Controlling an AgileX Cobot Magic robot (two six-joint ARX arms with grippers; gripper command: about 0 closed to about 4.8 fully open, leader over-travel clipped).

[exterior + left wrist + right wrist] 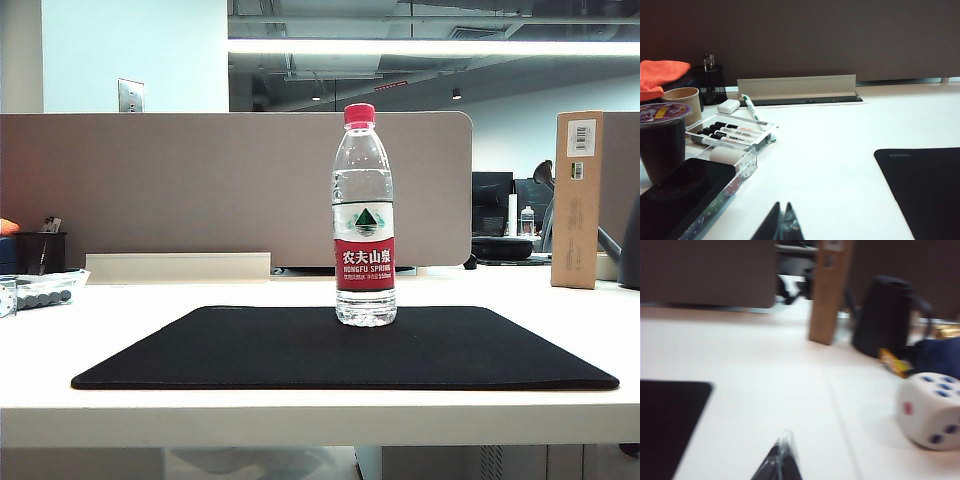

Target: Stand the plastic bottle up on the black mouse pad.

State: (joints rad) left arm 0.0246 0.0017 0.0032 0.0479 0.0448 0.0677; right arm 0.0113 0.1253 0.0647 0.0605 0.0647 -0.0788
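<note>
Grippers first: the left gripper [782,222] shows only in its own wrist view, low over the bare white table [300,410], its two dark fingers pressed tip to tip with nothing between them. The right gripper [782,460] looks the same in the right wrist view (that picture is somewhat blurred), fingers drawn together to a point, empty, touching nothing. Neither arm appears in the exterior view.

Centre of the scene, the plastic bottle [364,215] stands upright on the black mouse pad [300,350], red cap on top, its red-and-white label facing the camera, set toward the far edge of the pad and slightly right of its middle. One corner of the pad also shows in each wrist view.

Near the left gripper lie a black phone [680,200], a dark cup with a purple foil lid [662,140], a clear tray of markers [732,135], a paper cup [685,100], an orange cloth [660,75] and a mesh pen holder [710,85].

Near the right gripper sit a large white die [930,410] with blue and red pips, a tall cardboard box [827,290] and a dark jug [885,315]. A grey partition [200,180] closes the back of the desk; nothing stands between either gripper and the pad
</note>
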